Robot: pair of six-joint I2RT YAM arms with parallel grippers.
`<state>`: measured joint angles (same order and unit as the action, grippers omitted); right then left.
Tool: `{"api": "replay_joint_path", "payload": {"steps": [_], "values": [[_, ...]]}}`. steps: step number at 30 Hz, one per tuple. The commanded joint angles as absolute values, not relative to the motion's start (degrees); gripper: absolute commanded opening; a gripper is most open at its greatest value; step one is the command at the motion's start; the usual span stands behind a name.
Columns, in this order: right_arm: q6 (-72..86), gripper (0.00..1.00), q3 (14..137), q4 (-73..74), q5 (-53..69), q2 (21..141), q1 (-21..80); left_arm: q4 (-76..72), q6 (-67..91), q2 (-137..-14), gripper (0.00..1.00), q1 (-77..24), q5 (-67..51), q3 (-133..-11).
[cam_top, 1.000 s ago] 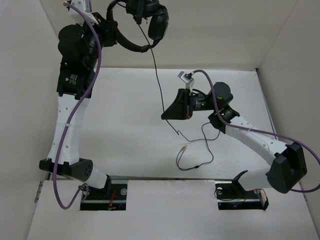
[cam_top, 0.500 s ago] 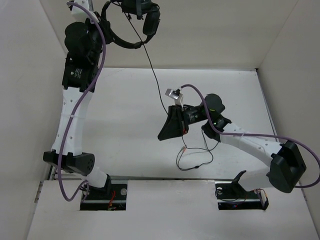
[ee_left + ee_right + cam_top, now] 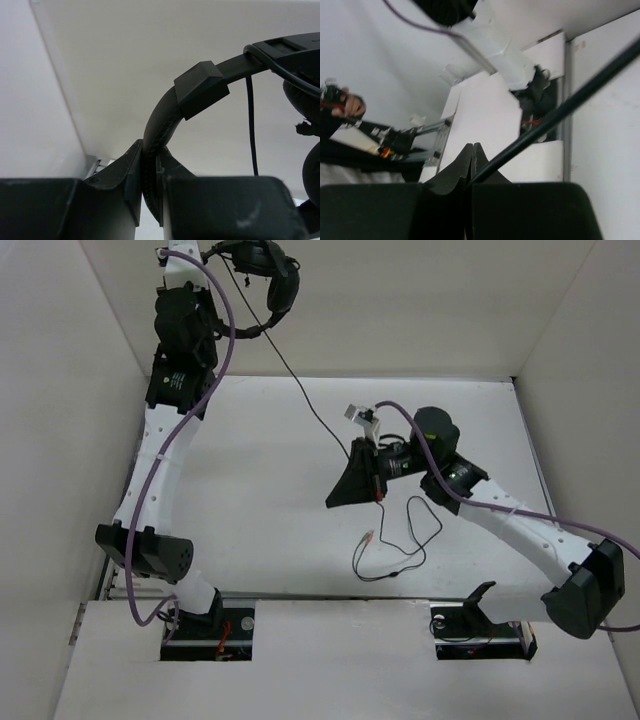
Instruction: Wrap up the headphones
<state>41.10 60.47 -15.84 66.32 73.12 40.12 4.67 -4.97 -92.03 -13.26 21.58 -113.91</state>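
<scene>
The black headphones (image 3: 268, 278) (image 3: 228, 254) hang high at the back left, and my left gripper is shut on their headband (image 3: 200, 86). In the left wrist view the band runs up out of my closed jaws, with an ear cup (image 3: 306, 102) at the right edge. Their thin black cable (image 3: 312, 408) slants down to my right gripper (image 3: 343, 478), which is shut on it above the table's middle. In the right wrist view the cable (image 3: 555, 117) leaves the closed jaws toward the upper right. The slack lies looped on the table (image 3: 402, 552), ending in pink plugs (image 3: 370, 537).
White walls (image 3: 90, 440) enclose the table on the left, back and right. Thick purple arm cables (image 3: 215, 350) trail along both arms. The two arm bases (image 3: 205, 625) sit at the near edge.
My left arm has swung the headphones down and to the left. My right gripper has shut on the cable and shifted slightly toward the near edge, pulling the cable into a straight slant.
</scene>
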Motion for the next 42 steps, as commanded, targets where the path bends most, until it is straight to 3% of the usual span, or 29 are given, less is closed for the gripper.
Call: {"api": "replay_joint_path", "payload": {"steps": [1,5,11,16,21,29,42], "values": [[19.0,0.0,73.7,9.0,59.1,72.6,37.1,-2.9,-12.1,-90.6,0.0,-15.6,27.8,-110.4],[-5.5,0.0,87.9,31.4,41.5,74.8,37.0,-2.3,-17.2,-89.3,0.0,-19.6,29.0,-102.5],[-29.1,0.0,99.2,39.2,15.5,76.4,41.2,-1.0,-22.0,-87.5,0.0,-23.9,29.1,-90.0],[-48.1,0.0,103.8,39.1,-2.3,78.8,46.0,4.3,-21.2,-87.7,0.0,-26.4,25.9,-86.6],[-63.0,0.0,102.5,23.8,-16.4,80.9,46.3,8.2,-20.7,-86.1,0.0,-30.4,20.5,-83.9],[-70.7,0.0,93.3,-6.4,-18.8,83.0,38.7,15.2,-17.3,-80.3,0.0,-37.7,10.6,-82.7],[-50.6,0.0,98.2,-0.7,-11.1,88.0,31.1,21.9,-13.1,-74.3,0.0,-40.2,-6.8,-88.2]]}}
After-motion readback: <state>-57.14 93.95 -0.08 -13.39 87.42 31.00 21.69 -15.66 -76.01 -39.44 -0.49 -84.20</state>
